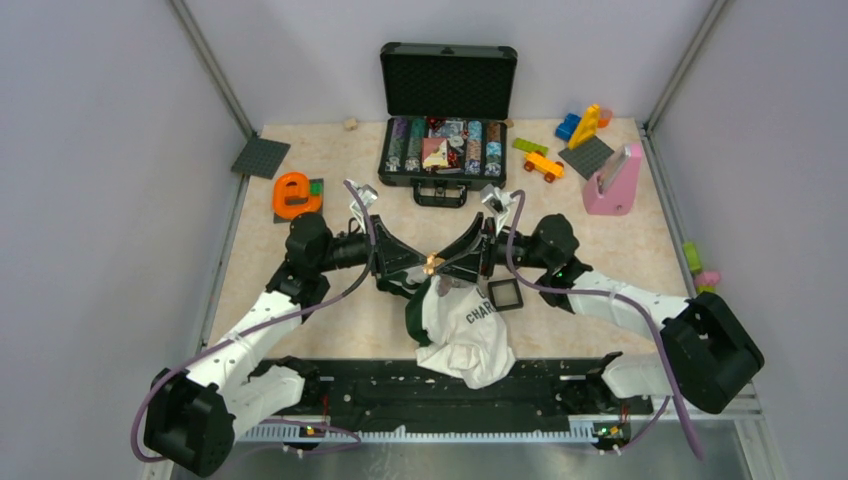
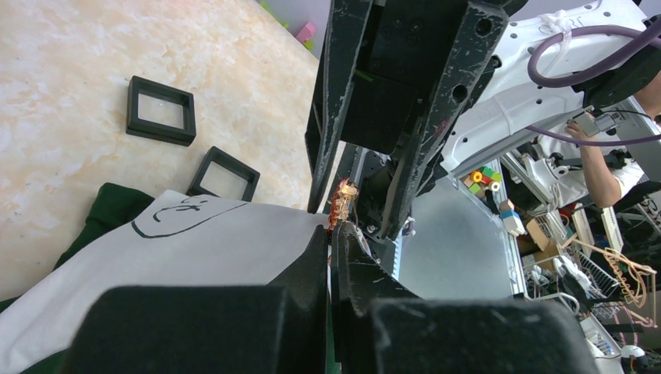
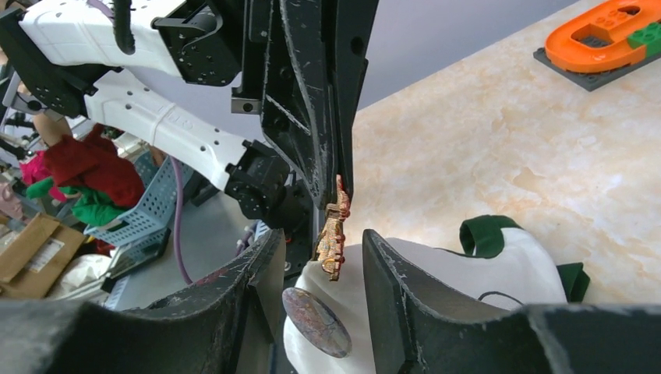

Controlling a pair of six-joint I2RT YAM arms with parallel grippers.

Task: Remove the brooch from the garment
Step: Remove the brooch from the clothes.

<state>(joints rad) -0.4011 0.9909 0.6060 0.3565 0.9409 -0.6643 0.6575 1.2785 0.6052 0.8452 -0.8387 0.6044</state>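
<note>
Two tools meet over one white and green garment [image 1: 465, 335] at the middle of the table [image 1: 330, 320]. The left tool [image 2: 333, 241] has its fingers pressed together, pinching the top end of the single brooch [image 3: 334, 230], which hangs upright from its tip. The right tool [image 3: 321, 240] has its fingers apart, one on either side of the brooch with a gap showing on both sides. The brooch's lower end overlaps the white cloth, and whether it is pinned there I cannot tell. One round disc [image 3: 316, 321] sits on the cloth just below. Two black frames [image 2: 160, 110] [image 2: 224, 173] lie beside the garment. One case [image 1: 447, 80] stands open at the back, holding rows of chips [image 1: 405, 145]; its middle contents are too small to make out.
</note>
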